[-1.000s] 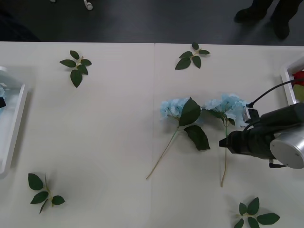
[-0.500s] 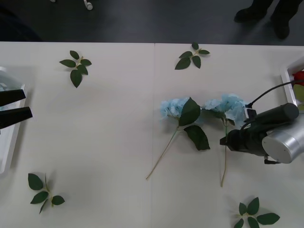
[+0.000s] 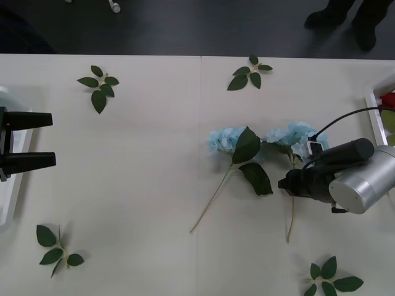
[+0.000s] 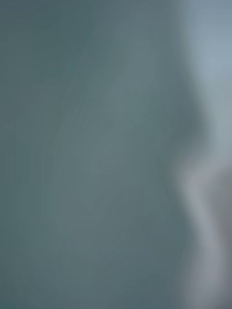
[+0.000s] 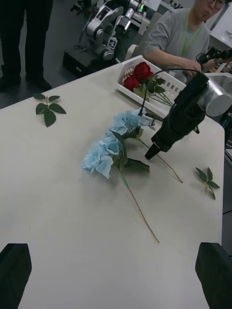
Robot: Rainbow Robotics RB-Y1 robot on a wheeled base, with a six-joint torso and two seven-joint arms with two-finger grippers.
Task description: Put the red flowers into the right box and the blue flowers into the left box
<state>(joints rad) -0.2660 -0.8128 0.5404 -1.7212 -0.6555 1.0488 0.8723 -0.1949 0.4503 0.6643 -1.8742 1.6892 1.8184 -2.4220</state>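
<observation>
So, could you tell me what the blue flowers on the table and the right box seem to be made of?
The blue flowers look like fabric: matte, frilled pale petals, flat dark leaves, thin stiff tan stems, probably plastic or wire.
The right box looks like white plastic: a slotted side wall and a smooth raised rim, holding the red flowers.

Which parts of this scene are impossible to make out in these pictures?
- Right gripper, front view: its own wrist body covers the fingertips over a blue flower's stem.
- Right box, front view: cut by the edge.
- Left box, front view: mostly cut by the edge, behind the open left gripper.
</observation>
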